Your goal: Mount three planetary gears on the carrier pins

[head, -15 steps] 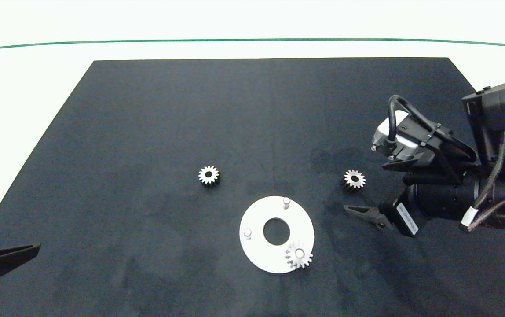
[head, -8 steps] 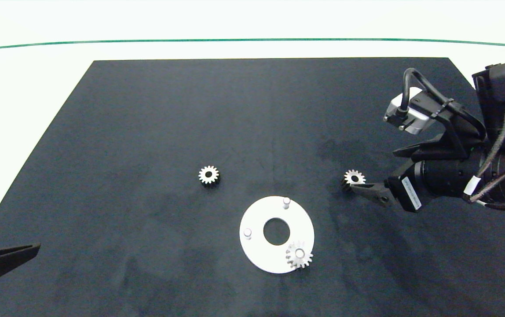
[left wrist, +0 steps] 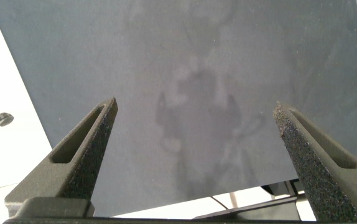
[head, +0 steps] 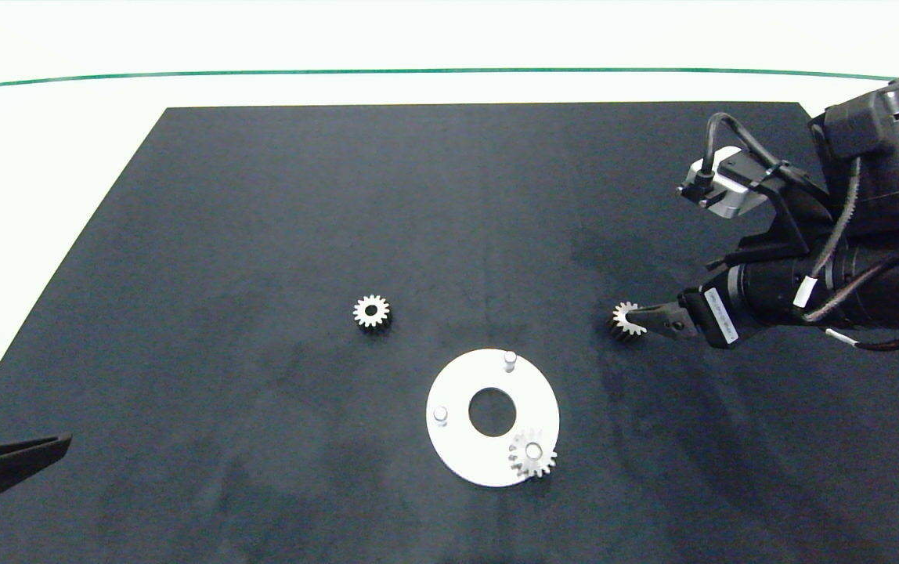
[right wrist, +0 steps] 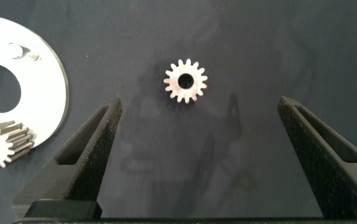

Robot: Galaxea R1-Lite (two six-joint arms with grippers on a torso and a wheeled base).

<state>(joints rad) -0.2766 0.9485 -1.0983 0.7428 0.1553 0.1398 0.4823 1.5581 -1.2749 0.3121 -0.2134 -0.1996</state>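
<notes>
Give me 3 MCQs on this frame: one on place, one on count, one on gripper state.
1. Where is the right gripper?
A. over the white disc
B. above the loose gear right of the disc
C. off the mat

2. How many carrier pins carry a gear?
A. none
B. one
C. three

3. The right gripper's jaws are:
A. open
B. shut on a gear
C. shut empty

B: it hovers at the right gear.
B: one seated gear on the white disc; two bare pins.
A: the right gear lies free between spread jaws.
</notes>
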